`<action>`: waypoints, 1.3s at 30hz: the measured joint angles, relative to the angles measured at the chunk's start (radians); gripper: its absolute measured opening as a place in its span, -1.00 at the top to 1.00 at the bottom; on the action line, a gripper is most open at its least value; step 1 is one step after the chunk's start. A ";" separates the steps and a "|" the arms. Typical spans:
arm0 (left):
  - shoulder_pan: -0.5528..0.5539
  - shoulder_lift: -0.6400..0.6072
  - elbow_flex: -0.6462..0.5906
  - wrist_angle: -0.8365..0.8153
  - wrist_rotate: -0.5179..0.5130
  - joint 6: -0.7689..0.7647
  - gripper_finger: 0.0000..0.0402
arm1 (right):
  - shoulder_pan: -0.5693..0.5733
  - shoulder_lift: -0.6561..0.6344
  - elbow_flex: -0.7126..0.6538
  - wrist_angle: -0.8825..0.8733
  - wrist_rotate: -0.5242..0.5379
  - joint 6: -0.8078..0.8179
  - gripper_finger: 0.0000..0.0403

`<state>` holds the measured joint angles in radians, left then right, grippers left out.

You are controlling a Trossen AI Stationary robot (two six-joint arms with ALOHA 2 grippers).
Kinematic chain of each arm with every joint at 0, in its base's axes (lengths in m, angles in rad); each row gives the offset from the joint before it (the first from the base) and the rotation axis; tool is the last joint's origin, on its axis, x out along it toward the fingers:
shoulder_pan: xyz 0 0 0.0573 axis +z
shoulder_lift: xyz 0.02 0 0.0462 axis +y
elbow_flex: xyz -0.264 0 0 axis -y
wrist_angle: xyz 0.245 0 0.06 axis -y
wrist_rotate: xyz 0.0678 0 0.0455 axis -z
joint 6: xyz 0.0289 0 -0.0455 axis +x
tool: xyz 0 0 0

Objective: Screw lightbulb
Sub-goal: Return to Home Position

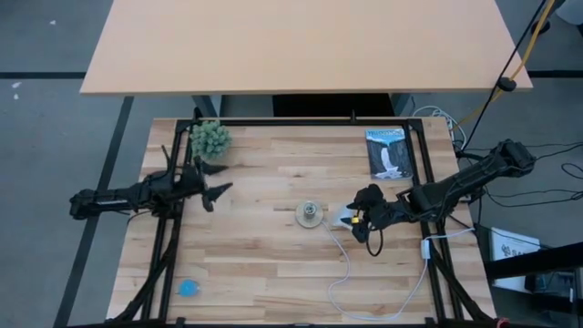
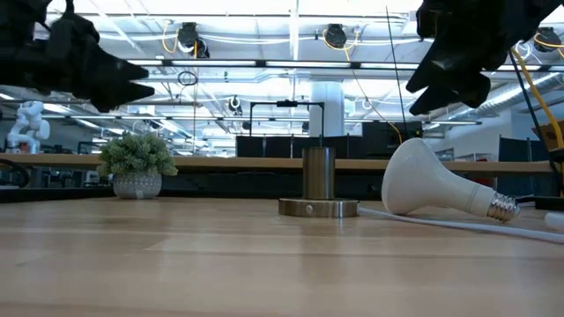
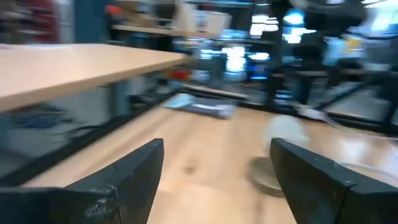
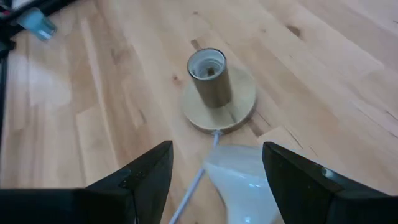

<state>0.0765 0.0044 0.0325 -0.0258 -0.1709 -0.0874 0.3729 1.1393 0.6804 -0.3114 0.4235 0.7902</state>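
Observation:
The white frosted lightbulb (image 2: 436,187) lies on its side on the table, right of the silvery socket (image 2: 318,187), its screw base (image 2: 502,208) toward the table's right. It also shows in the high view (image 1: 346,218) and in the right wrist view (image 4: 245,180). The socket (image 1: 310,214) stands upright on its round disc near the table's middle, open end up (image 4: 208,65). My right gripper (image 1: 366,217) is open, above the bulb; its fingers are still well clear of it. My left gripper (image 1: 217,182) is open and empty at the table's left, raised above the top.
A white cord (image 1: 346,273) runs from the socket toward the near edge and loops to the right. A small potted plant (image 1: 210,138) stands at the far left, a booklet (image 1: 390,153) at the far right, a blue disc (image 1: 188,288) near the front left corner.

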 joint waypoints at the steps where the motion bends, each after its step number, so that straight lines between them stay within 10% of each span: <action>1: 0.000 0.000 0.003 -0.005 -0.047 0.007 -0.48 | 0.001 0.002 0.000 -0.006 0.003 -0.001 -0.19; 9: 0.000 0.000 0.009 -0.006 -0.417 0.009 -0.48 | 0.000 0.003 0.000 0.000 0.031 -0.034 -0.19; 31: 0.000 0.002 0.009 -0.007 -0.420 0.019 -0.48 | -0.007 0.000 -0.052 -0.154 0.023 -0.271 -0.19; 39: 0.000 0.002 0.009 -0.007 -0.418 0.019 -0.48 | -0.007 -0.151 -0.349 0.237 0.011 -0.334 -0.19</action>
<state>0.0765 0.0061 0.0410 -0.0326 -0.5884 -0.0689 0.3660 0.9883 0.3309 -0.0745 0.4348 0.4562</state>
